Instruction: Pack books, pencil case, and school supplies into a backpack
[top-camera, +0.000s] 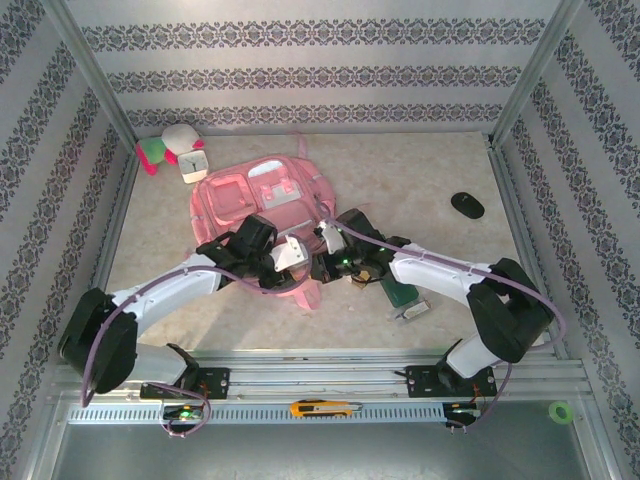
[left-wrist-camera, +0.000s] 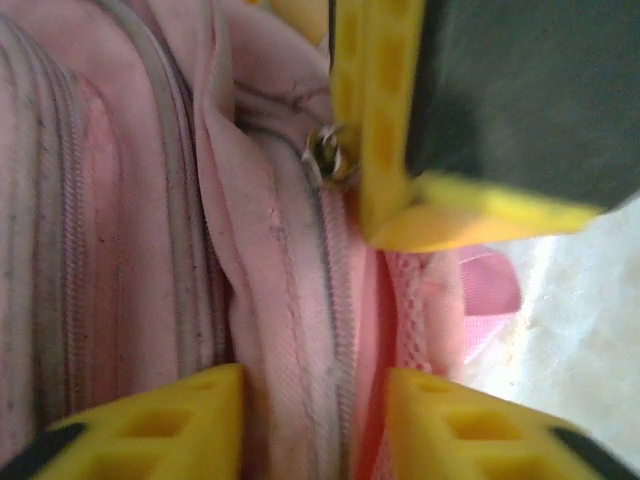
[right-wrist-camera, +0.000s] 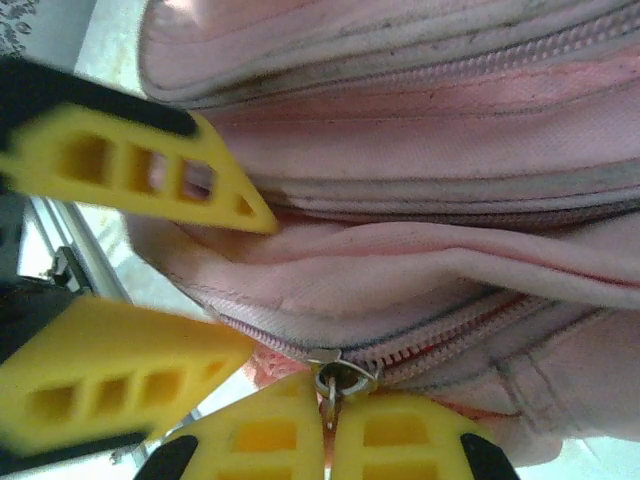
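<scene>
One yellow knife (top-camera: 322, 408) lies on the near rail, and one green tape roll (top-camera: 560, 410) sits off to its right. Two arms rise from the rail and reach over the table (top-camera: 420, 185). They meet at the near edge of the one pink backpack (top-camera: 250, 195).

Right of that meeting point, under the right arm, lies one dark green pencil case (top-camera: 400, 293). One small shiny piece (top-camera: 412, 312) sits just beside its near end. A second gold-tan piece (top-camera: 360, 279) sits at its far end, partly hidden. All three lie apart from both pairs of fingers.

The right fingers (right-wrist-camera: 400, 440) are pressed together on the one zip pull (right-wrist-camera: 336, 380). Its ring stands just above their tips, on the backpack's zip line. The left fingers (left-wrist-camera: 160, 425) stand narrowly apart astride the zip seam, just beside the right pair. A fold of pink fabric runs between them; whether they pinch it I cannot tell.

The backpack lies flat mid-table, pockets up. Farther back, one black oval (top-camera: 467, 204) lies well to the right. One white clock (top-camera: 192, 165) sits just beside the backpack's far left corner, with one plush toy (top-camera: 165, 148) behind it.
</scene>
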